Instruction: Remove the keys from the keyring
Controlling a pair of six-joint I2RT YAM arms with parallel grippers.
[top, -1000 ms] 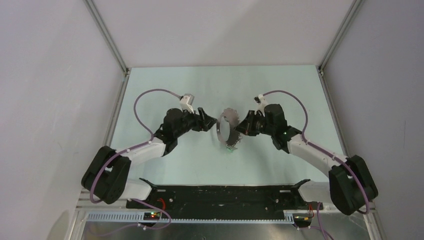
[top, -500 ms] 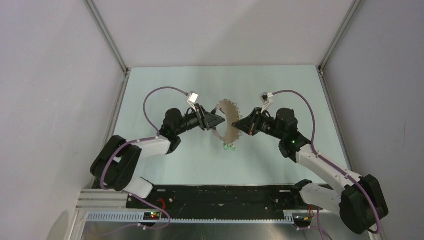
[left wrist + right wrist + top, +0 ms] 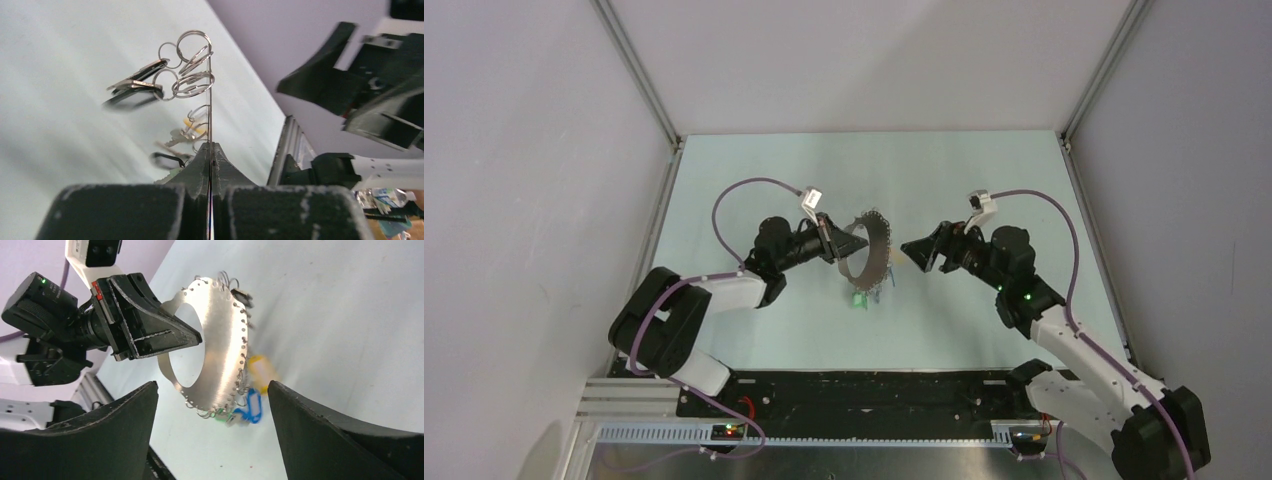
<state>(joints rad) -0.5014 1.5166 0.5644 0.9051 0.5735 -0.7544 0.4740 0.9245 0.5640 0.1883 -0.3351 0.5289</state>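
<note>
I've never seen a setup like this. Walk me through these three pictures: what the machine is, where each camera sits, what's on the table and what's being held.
The machine is two small robot arms bolted at the near edge of a pale table. Each arm ends in a two-finger gripper. The wide picture looks down from above and behind the arms. The other two come from cameras on the wrists, so each shows its own black fingers at the bottom.

The left gripper is shut on the edge of the keyring, a broad flat metal ring held upright. Holes along its rim carry small wire rings. The keys dangle from those, some with blue, green or yellow tags.

The right gripper is open and holds nothing. It faces the keyring from a short way off.
</note>
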